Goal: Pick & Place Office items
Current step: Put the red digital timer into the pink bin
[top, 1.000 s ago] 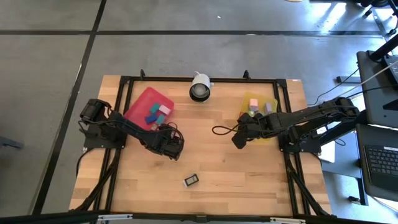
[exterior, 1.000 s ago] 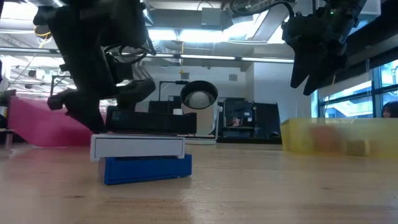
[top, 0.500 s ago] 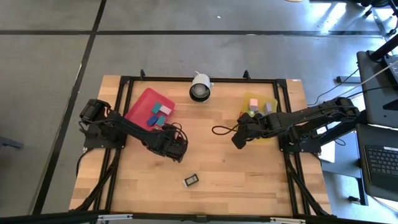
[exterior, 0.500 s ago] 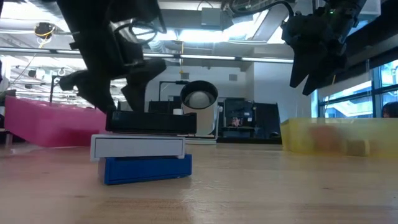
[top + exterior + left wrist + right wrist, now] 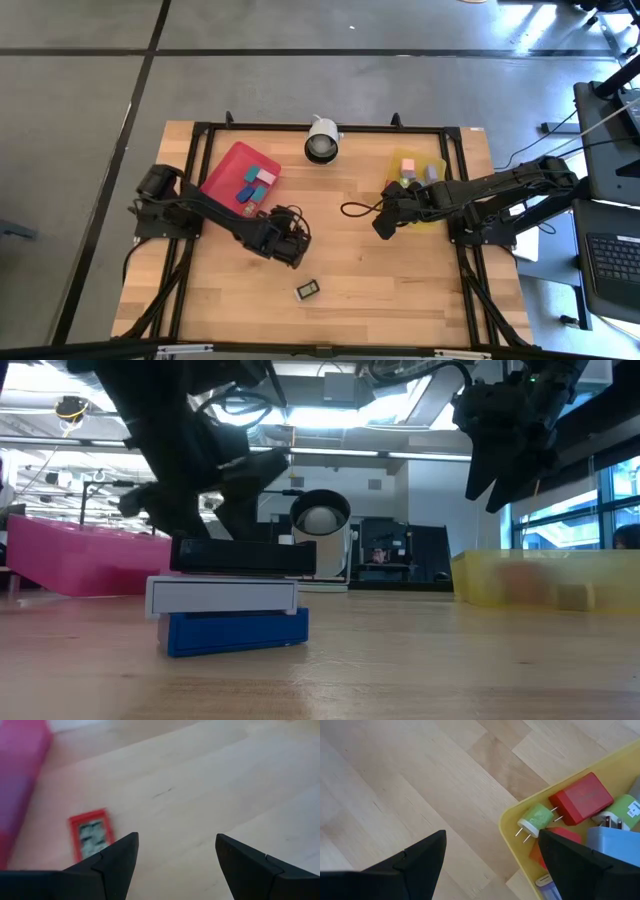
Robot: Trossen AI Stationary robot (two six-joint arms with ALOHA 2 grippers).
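Note:
A small black, white-labelled item lies flat on the wooden table near its front edge; the left wrist view shows another, red-framed item just beyond my left fingers. My left gripper hovers open above the table, a little to the far left of the black item and touching nothing. The red tray at the far left holds teal, blue and pink pieces. My right gripper hangs open over bare wood beside the yellow tray. That tray holds a green plug, a red block and a blue block.
A white round camera stands at the middle of the table's far edge. A black frame runs round the table. Bare wood lies between the two trays and along the front edge.
My left gripper has moved from beside the red tray toward the table's near right, closer to the black labelled item, rising a little and rolling slightly. It stays open. My right gripper has kept still.

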